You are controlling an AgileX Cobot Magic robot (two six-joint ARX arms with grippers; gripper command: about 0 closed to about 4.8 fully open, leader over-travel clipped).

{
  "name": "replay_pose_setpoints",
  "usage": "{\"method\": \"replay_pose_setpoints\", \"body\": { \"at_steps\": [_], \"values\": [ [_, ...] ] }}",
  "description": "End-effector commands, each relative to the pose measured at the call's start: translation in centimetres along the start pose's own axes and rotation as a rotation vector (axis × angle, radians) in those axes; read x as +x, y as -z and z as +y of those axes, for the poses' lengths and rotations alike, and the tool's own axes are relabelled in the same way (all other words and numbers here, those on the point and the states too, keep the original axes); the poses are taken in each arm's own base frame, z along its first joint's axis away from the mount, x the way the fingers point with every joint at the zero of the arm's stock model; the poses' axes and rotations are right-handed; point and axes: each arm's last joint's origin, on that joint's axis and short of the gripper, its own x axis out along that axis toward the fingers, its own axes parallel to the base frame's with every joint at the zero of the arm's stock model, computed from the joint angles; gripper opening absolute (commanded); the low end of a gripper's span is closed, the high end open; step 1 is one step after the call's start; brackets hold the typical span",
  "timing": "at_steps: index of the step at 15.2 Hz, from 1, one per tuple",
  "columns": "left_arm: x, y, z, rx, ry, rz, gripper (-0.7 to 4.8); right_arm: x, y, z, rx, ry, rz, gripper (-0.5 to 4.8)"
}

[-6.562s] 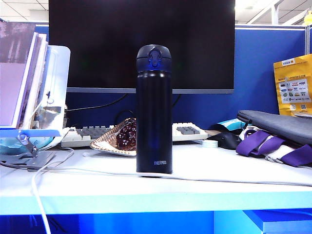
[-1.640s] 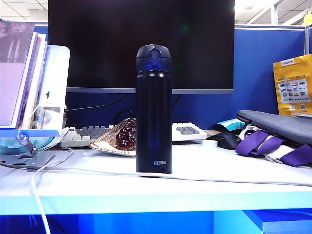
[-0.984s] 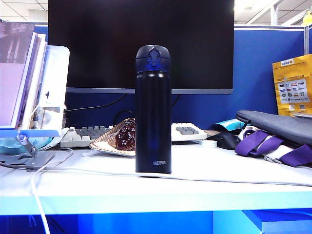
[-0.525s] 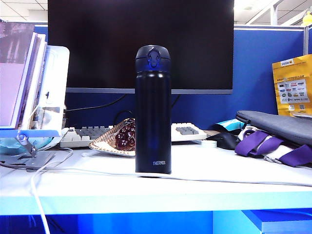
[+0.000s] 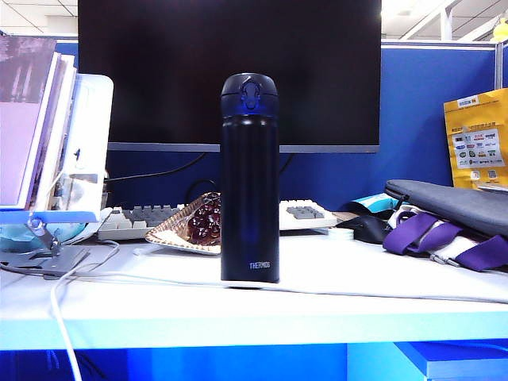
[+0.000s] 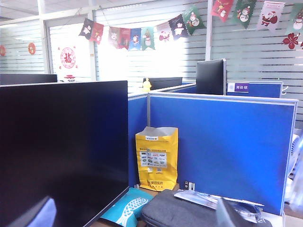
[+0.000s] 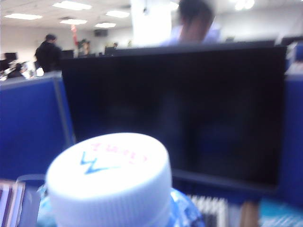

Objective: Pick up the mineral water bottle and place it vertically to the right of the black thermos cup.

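Observation:
The black thermos cup stands upright at the middle of the white desk, and neither gripper shows in the exterior view. In the right wrist view the mineral water bottle's white cap fills the foreground, upright and blurred, with the dark monitor behind it. My right gripper holds the bottle lower down, and its fingers are out of the picture. My left gripper hangs high over the desk's right side, open wide, with only its two fingertips showing and nothing between them.
Behind the thermos are a black monitor, a keyboard and a plate of dark snacks. A white cable crosses the desk front. Books stand at left. A mouse, grey bag and yellow bag are at right.

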Motion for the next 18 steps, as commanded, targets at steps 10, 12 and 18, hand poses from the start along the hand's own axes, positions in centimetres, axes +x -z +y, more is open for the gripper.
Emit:
{"method": "replay_pose_setpoints", "body": {
  "at_steps": [10,12,18],
  "values": [
    [0.0,-0.2,-0.1,0.001,0.0,0.0,4.79,9.6,11.1,1.6,0.02,-0.158,0.102,2.12],
    [0.0,-0.1,-0.1,-0.001,0.0,0.001,4.79,11.5,13.3,1.6,0.025,-0.172,0.131,2.12],
    [0.0,0.0,0.0,-0.013,-0.003,0.007,4.79,12.5,19.5,1.2,0.082,-0.143,0.176,2.11]
  ]
}}
